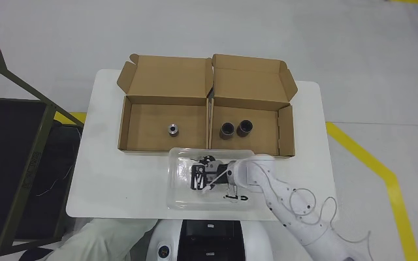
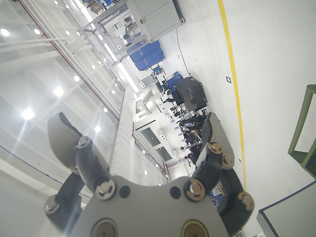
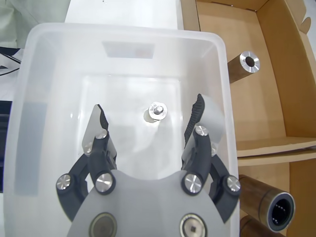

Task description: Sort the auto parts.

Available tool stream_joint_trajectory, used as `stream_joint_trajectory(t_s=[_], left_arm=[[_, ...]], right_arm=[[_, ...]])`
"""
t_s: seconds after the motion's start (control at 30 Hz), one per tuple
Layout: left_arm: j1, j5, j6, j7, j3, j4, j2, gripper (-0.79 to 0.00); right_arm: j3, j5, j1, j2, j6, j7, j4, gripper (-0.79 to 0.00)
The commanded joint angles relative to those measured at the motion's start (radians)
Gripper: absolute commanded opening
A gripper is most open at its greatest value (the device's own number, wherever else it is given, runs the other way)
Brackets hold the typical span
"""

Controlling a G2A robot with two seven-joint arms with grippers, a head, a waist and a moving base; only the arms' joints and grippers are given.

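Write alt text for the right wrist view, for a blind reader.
The right gripper, open, hangs inside a clear plastic bin, with a small silver part ahead between its fingers. Beside the bin, a cardboard box holds a metal sleeve.

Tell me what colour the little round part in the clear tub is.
The small round metal part is shiny silver, clearest in the right wrist view.

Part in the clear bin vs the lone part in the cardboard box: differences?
The bin part is smaller and pale-bodied; the boxed part is larger and dark-sided. The bin part has a stud on top; the boxed part has a bore. Both show silver top faces.
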Motion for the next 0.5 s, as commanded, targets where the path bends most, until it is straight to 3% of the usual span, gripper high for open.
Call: stream_joint_trajectory(t_s=[0.0, 0.33, 0.43, 0.47], left_arm=[[0.0, 0.0, 0.0, 0.0, 0.0, 0.0, 0.0, 0.0], [0.0, 0.0, 0.0, 0.0, 0.0, 0.0, 0.0, 0.0], [0.0, 0.0, 0.0, 0.0, 0.0, 0.0, 0.0, 0.0], [0.0, 0.0, 0.0, 0.0, 0.0, 0.0, 0.0, 0.0]], right_arm=[[-0.013, 0.0, 0.01, -0.003, 0.014, -0.001, 0.023, -0.129], [-0.065, 0.012, 0.057, -0.019, 0.064, -0.007, 0.109, -0.231], [-0.071, 0.017, 0.066, -0.021, 0.071, -0.008, 0.126, -0.302], [-0.072, 0.018, 0.068, -0.021, 0.072, -0.009, 0.131, -0.36]])
